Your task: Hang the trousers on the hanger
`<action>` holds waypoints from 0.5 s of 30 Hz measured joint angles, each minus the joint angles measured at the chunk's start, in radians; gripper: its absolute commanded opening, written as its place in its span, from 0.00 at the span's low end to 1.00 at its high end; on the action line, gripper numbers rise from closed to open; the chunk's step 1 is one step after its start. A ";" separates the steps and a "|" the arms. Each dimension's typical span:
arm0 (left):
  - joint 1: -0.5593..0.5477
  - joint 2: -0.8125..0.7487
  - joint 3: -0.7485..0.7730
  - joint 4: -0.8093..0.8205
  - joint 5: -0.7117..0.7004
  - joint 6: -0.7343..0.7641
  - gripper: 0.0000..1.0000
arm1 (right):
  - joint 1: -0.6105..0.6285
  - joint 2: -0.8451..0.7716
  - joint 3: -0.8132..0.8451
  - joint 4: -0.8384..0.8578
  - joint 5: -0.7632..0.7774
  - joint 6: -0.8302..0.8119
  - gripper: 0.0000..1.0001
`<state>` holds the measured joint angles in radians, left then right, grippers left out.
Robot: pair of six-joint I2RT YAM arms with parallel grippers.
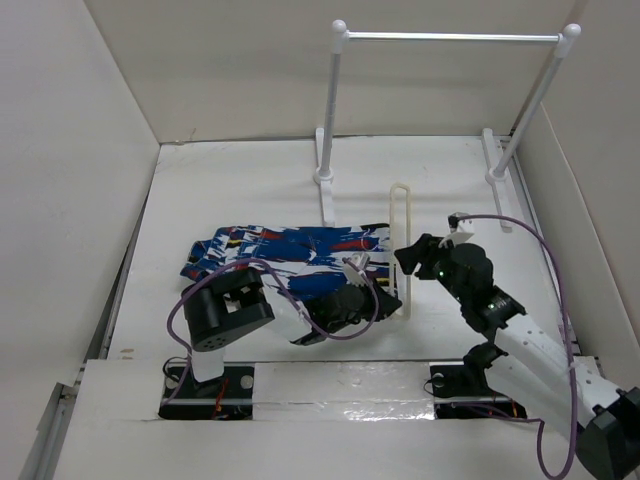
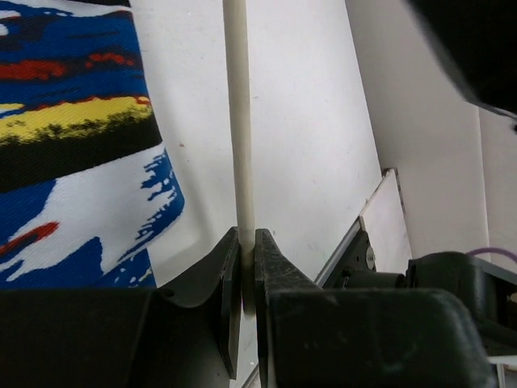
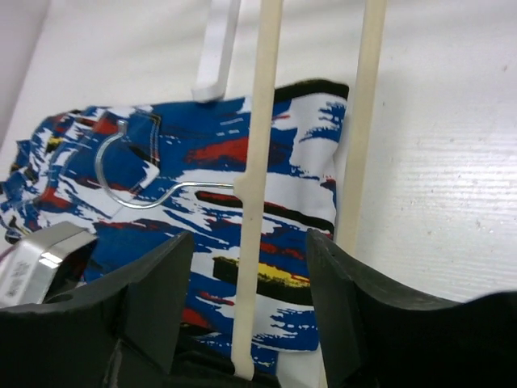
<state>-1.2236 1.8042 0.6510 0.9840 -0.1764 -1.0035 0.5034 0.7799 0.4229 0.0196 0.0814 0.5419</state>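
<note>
The blue streaked trousers (image 1: 285,248) lie flat on the table's left middle. The cream hanger (image 1: 400,235) stands on edge at their right end. My left gripper (image 1: 385,300) is shut on the hanger's thin bar (image 2: 240,121), with the trousers (image 2: 73,145) to its left. My right gripper (image 1: 408,258) is open around one hanger bar (image 3: 257,162), jaws wide apart and not touching it. The second bar (image 3: 361,121) runs along the trousers' (image 3: 186,162) end. The metal hook (image 3: 129,174) lies over the fabric.
A tall white two-post rail stand (image 1: 450,37) stands at the back, one foot (image 3: 216,48) near the trousers. White walls (image 1: 80,150) enclose the table on the left, back and right. The right arm's base (image 2: 363,259) shows at the front right corner.
</note>
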 measured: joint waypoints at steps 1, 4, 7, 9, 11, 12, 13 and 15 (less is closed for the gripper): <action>0.000 0.007 0.000 0.007 -0.009 -0.008 0.00 | 0.000 -0.029 -0.001 -0.006 0.004 -0.006 0.45; -0.002 0.040 0.000 0.031 -0.029 -0.031 0.00 | -0.007 -0.075 -0.007 -0.009 0.011 -0.027 0.08; -0.004 0.079 0.000 0.037 -0.040 -0.048 0.00 | -0.027 -0.035 -0.011 -0.002 0.011 -0.044 0.04; -0.006 0.097 0.000 0.041 -0.041 -0.069 0.00 | -0.037 0.045 -0.008 0.008 0.003 -0.056 0.07; -0.006 0.099 0.000 0.047 -0.041 -0.081 0.00 | -0.041 0.143 -0.003 0.011 -0.012 -0.069 0.13; -0.006 0.099 0.001 0.048 -0.041 -0.085 0.00 | -0.044 0.190 0.000 0.012 -0.020 -0.075 0.16; -0.006 0.099 0.001 0.048 -0.041 -0.087 0.00 | -0.044 0.232 0.003 0.015 -0.031 -0.079 0.25; -0.006 0.100 0.001 0.047 -0.040 -0.090 0.00 | -0.044 0.303 0.009 0.033 -0.047 -0.088 0.34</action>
<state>-1.2297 1.9038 0.6521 1.0313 -0.2165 -1.0935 0.4591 1.0824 0.4320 0.0525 0.0341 0.4541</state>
